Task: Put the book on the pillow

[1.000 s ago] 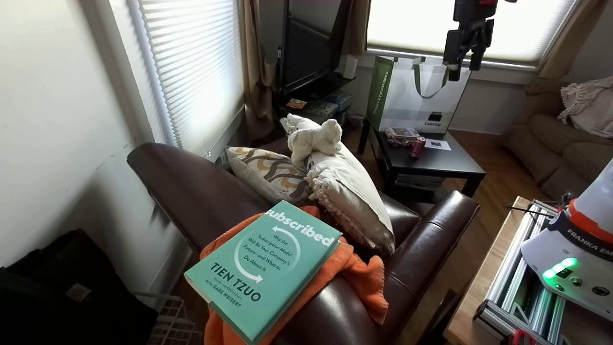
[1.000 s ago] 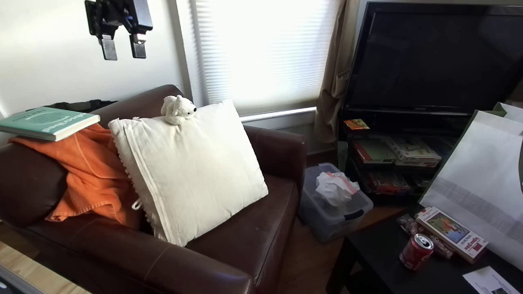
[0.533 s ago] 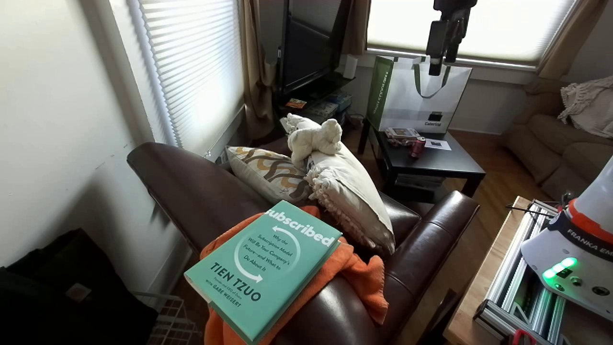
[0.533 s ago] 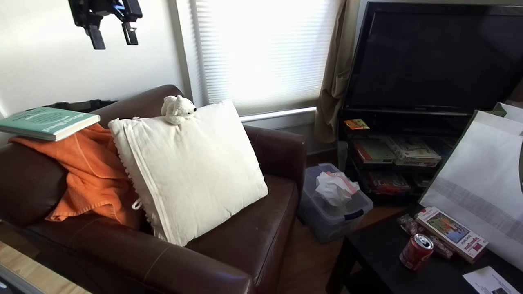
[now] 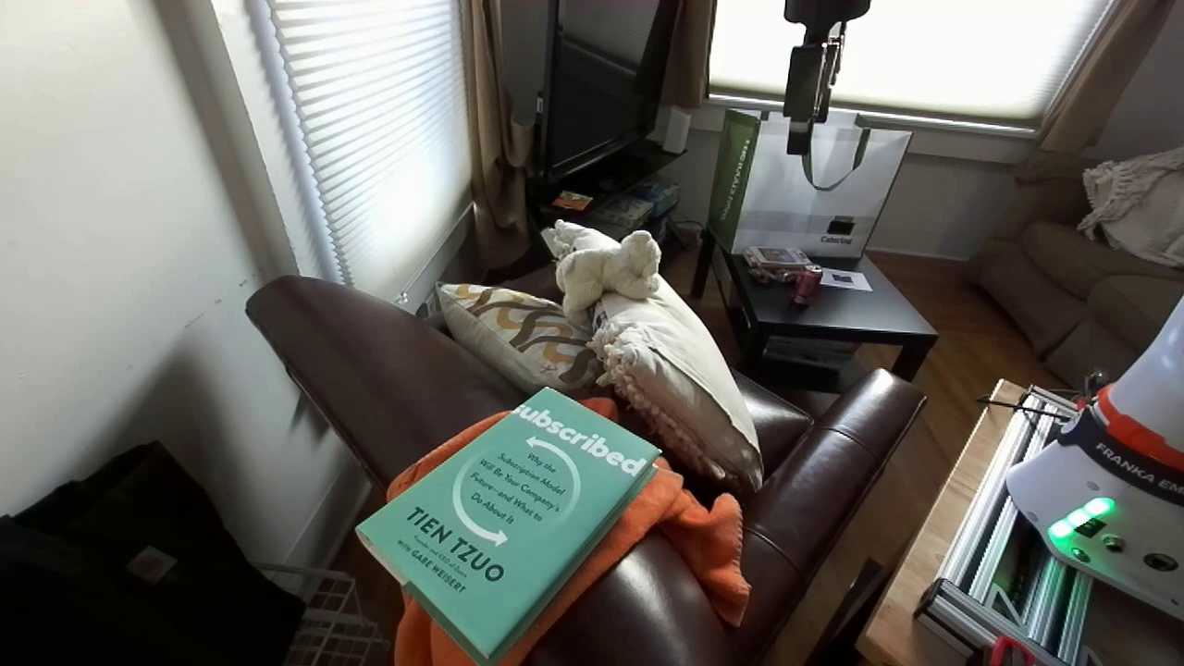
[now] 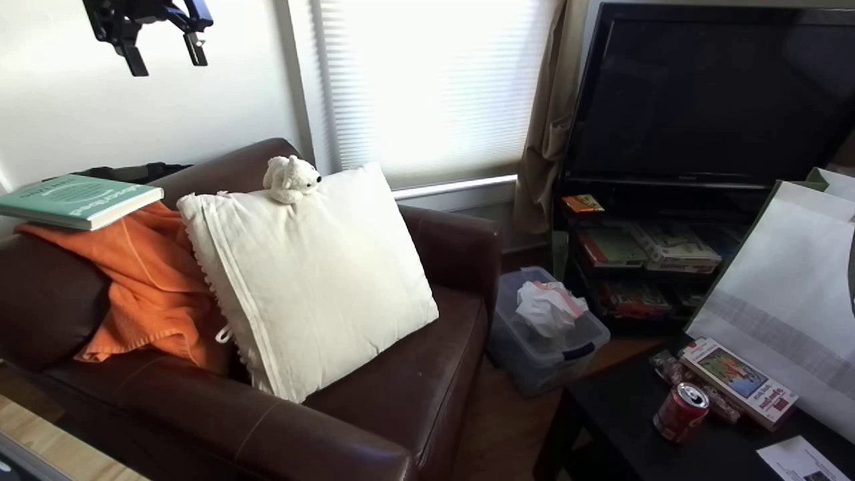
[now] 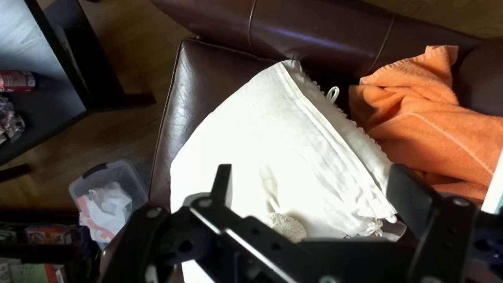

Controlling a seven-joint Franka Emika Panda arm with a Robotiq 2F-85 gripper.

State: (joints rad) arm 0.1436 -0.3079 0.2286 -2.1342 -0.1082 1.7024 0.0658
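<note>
The green book [image 5: 518, 518] lies flat on an orange towel over the sofa's backrest; it also shows in an exterior view [image 6: 83, 200], and only its edge shows at the right of the wrist view [image 7: 496, 192]. The large white pillow [image 6: 320, 280] leans on the sofa seat and fills the middle of the wrist view [image 7: 251, 129]. A white plush bear [image 6: 290, 182] sits on its top edge; part of it shows in the wrist view [image 7: 287, 227]. My gripper [image 6: 168, 65] is open and empty, high above the sofa, apart from book and pillow.
The brown leather sofa [image 6: 287, 421] carries the orange towel [image 6: 150, 287]. A patterned pillow [image 5: 518, 338] lies behind the white one. A black table [image 5: 832, 310] holds a paper bag [image 5: 814, 203] and a red can [image 6: 681, 411]. A clear bin [image 6: 548, 354] stands beside the sofa.
My gripper has moved left in both exterior views and a little higher in an exterior view, turning and staying open. The book, pillow and bear have not moved.
</note>
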